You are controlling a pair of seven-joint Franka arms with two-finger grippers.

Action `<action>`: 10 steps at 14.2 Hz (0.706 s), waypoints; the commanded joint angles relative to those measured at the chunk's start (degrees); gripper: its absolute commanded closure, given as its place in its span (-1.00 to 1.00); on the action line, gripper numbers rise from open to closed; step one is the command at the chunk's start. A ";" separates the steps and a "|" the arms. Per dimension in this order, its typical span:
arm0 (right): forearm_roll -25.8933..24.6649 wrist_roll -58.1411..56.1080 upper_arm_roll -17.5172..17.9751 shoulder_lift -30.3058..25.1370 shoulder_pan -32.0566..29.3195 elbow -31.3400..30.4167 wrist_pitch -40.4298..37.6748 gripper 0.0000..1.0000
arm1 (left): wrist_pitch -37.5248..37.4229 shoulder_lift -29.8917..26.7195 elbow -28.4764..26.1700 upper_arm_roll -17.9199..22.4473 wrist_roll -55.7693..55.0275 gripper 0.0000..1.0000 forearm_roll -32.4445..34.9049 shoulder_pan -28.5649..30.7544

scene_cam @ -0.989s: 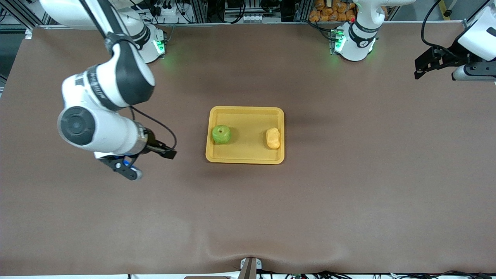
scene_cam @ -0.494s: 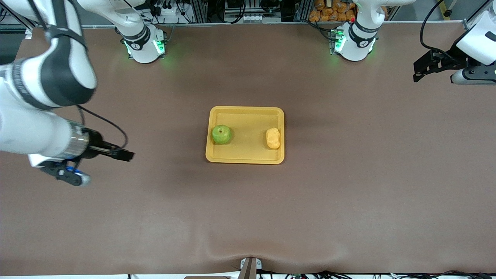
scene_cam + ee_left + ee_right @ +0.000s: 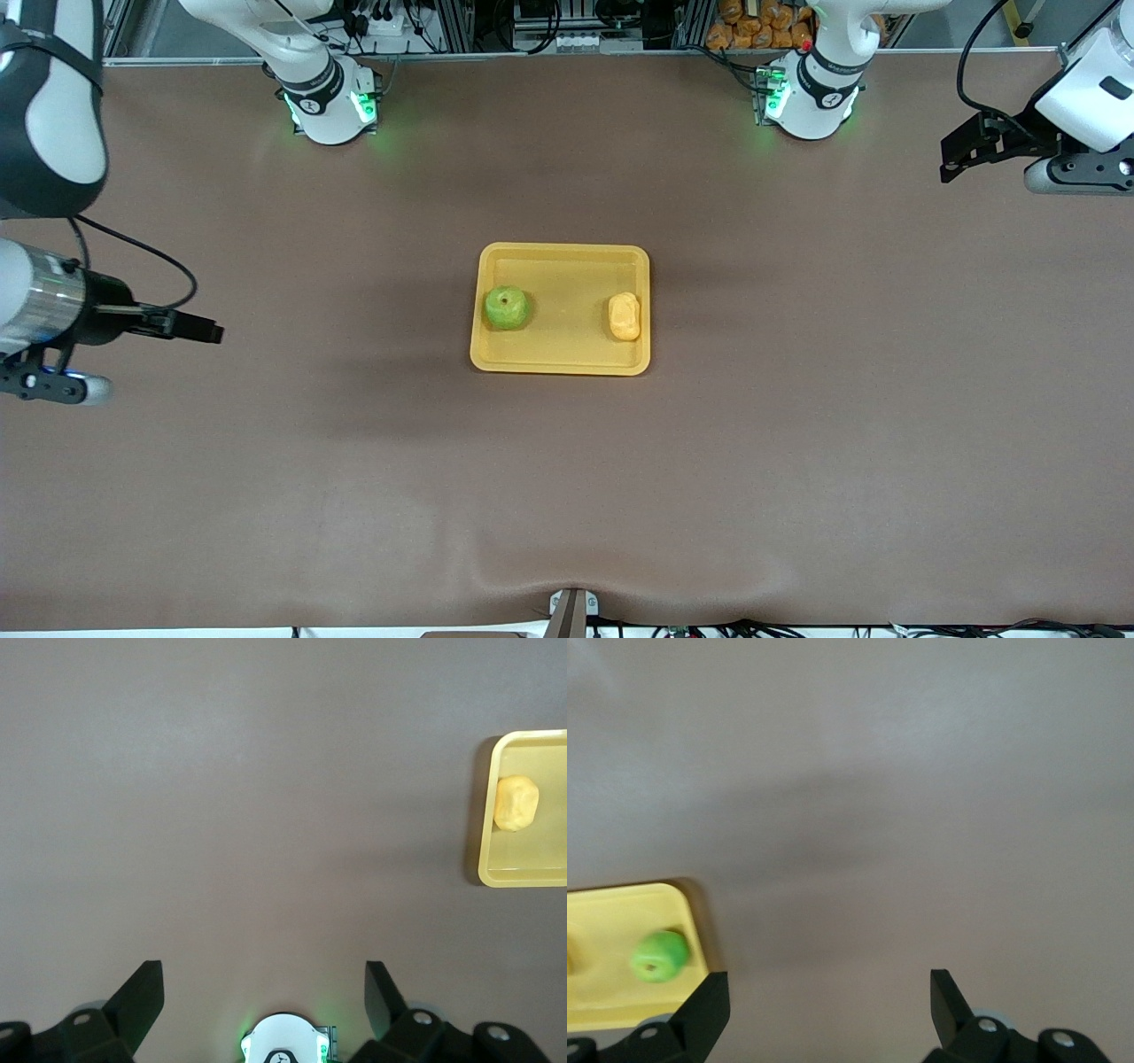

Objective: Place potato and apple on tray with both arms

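Observation:
The yellow-orange tray (image 3: 563,252) lies in the middle of the table. Both fruits rest inside it. The green apple (image 3: 506,307) is at the right arm's end of the tray and the yellow-orange potato (image 3: 625,316) at the left arm's end. My right gripper (image 3: 205,331) hangs open and empty over bare table, well off toward the right arm's end. Its wrist view shows the apple (image 3: 659,957) in the tray (image 3: 602,921) beside the open right gripper (image 3: 828,988). My left gripper (image 3: 950,161) is open and empty over the table's left-arm end. The left wrist view shows the potato (image 3: 516,803) in the tray (image 3: 532,873).
A brown mat (image 3: 797,443) covers the table. The two arm bases (image 3: 323,97) (image 3: 811,93) stand with green lights at the edge farthest from the front camera. The left arm's base (image 3: 285,1043) shows between the left gripper's fingers (image 3: 142,992).
My right arm has swung away from the tray toward its own end of the table, its gripper open throughout. The left gripper has drifted slightly. Apple and potato have not moved.

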 commanded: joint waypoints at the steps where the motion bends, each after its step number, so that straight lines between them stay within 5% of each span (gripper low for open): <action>1: -2.26 -5.32 1.11 -2.63 -2.48 -1.08 -0.47 -1.00 | -0.63 -0.42 0.46 -0.34 -0.55 -1.00 -1.06 0.13; 10: -5.25 -13.51 1.11 -10.88 -5.13 -6.95 -1.70 -1.00 | -0.37 -1.03 -0.15 -0.34 -0.55 -1.00 -1.06 0.30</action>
